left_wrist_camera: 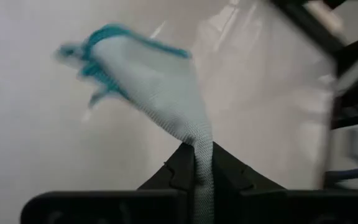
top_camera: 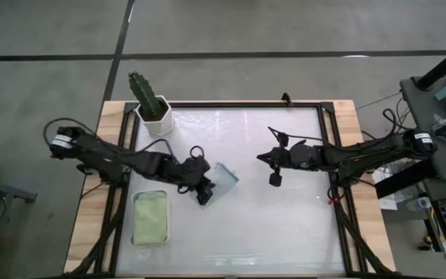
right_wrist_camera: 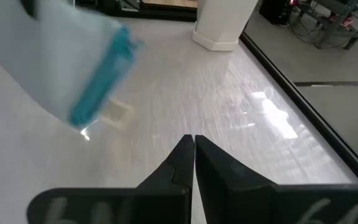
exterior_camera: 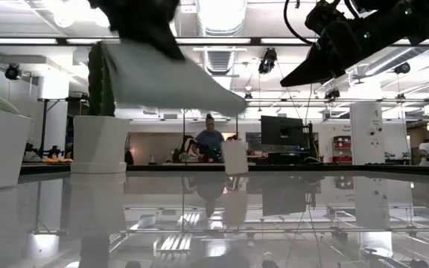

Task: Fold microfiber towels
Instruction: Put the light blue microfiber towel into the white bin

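Right now your left gripper (left_wrist_camera: 202, 165) is clamped on the pale blue towel (top_camera: 224, 180), held up off the table (top_camera: 285, 225) by one edge. Your sage green towel (top_camera: 151, 218) lies folded beside it. Farther across, your right gripper (top_camera: 275, 179) hovers shut and empty.

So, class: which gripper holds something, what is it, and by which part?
The left gripper pinches the pale blue towel by one edge, lifted off the table. The right gripper is shut on nothing.
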Action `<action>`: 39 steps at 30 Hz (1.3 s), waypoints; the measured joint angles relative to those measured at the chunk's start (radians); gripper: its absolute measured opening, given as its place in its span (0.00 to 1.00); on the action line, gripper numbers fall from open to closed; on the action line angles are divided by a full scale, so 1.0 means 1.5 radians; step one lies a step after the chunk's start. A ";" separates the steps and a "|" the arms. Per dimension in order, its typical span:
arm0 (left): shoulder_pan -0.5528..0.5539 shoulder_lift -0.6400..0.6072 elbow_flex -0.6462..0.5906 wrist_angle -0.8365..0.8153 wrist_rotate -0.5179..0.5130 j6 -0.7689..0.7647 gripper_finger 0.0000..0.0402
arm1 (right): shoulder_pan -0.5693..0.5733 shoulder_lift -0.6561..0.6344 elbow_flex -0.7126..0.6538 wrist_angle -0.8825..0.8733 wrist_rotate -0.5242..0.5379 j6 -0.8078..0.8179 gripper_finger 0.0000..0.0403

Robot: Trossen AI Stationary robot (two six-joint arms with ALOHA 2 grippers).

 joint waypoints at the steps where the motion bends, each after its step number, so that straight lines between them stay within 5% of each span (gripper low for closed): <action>1: -0.012 -0.011 0.016 -0.022 0.000 -0.035 0.03 | 0.000 0.000 0.000 0.000 0.000 -0.001 0.02; 7: -0.101 -0.066 0.098 -0.191 -0.026 -0.269 0.02 | 0.000 0.001 -0.003 -0.001 0.000 0.004 0.02; 14: -0.273 -0.106 0.141 -0.370 -0.201 -0.599 0.02 | 0.000 0.001 -0.003 0.005 0.000 0.006 0.02; 21: -0.439 -0.067 0.159 -0.498 -0.210 -0.858 0.02 | 0.000 0.001 -0.003 0.026 -0.004 0.011 0.02; 39: -0.487 -0.063 0.186 -0.718 -0.220 -0.915 0.04 | 0.000 0.004 -0.003 0.060 -0.019 -0.015 0.02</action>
